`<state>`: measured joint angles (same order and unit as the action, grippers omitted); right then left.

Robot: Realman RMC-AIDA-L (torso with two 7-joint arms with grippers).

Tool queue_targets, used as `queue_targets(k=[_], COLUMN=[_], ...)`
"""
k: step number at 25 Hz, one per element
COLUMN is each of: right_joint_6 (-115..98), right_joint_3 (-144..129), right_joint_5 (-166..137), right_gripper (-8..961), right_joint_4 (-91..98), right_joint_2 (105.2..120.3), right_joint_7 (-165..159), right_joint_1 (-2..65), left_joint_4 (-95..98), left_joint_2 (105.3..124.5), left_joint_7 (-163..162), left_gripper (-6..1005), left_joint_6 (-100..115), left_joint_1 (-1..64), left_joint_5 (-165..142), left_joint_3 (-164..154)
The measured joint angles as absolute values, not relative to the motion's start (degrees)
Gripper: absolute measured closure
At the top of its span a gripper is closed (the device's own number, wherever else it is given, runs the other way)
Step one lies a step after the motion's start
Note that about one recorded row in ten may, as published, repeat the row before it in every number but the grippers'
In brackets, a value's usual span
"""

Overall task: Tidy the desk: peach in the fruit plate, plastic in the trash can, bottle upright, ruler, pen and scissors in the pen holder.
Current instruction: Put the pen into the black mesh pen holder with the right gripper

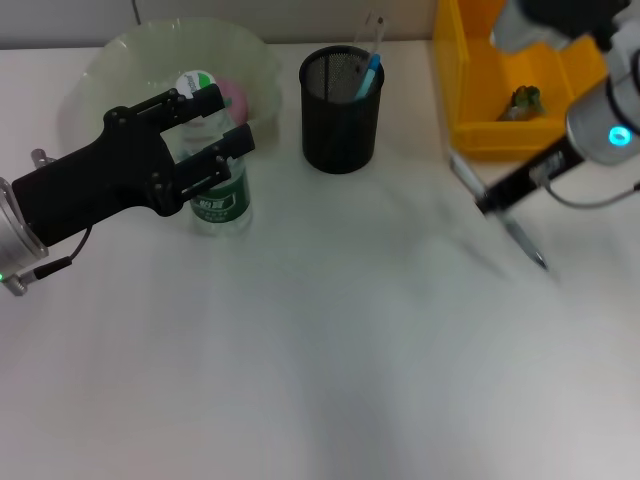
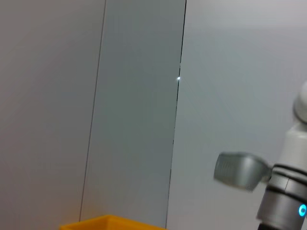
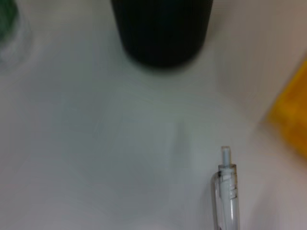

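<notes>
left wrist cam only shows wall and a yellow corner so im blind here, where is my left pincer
observer: In the head view the left pincer is at the bottle, which stands upright just in front of the fruit plate.
operator: is the peach in
observer: Yes, a pink peach lies in that plate.
operator: and the right arm
observer: The right pincer holds the pen low over the table, on the right of the pen holder.
</notes>
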<state>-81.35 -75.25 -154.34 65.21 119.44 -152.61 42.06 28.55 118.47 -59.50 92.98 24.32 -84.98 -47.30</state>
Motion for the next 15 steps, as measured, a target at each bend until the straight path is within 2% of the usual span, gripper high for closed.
queue_targets(k=[6,11,15], right_joint_6=[-72.0,-62.6,-58.0], right_joint_3=[-73.7,-70.3,-68.7], right_joint_5=[-137.5,-118.5,-106.6], right_gripper=[831,831,831], right_joint_4=[79.8,74.6,65.0], right_joint_2=[119.24,119.21,119.16], right_joint_7=[-145.8,-133.6,-123.3], right_joint_1=[30.6,28.1,30.1], left_joint_4=[28.7,28.6,28.6], left_joint_2=[118.48,118.47,118.47], left_joint_7=[-59.5,-59.5,-59.5], left_gripper=[412,412,413], left_joint_6=[92.8,92.6,92.5], left_joint_1=[24.3,24.8,25.0], left_joint_5=[-85.0,-85.0,-85.0], left_joint_3=[-47.3,-47.2,-47.2])
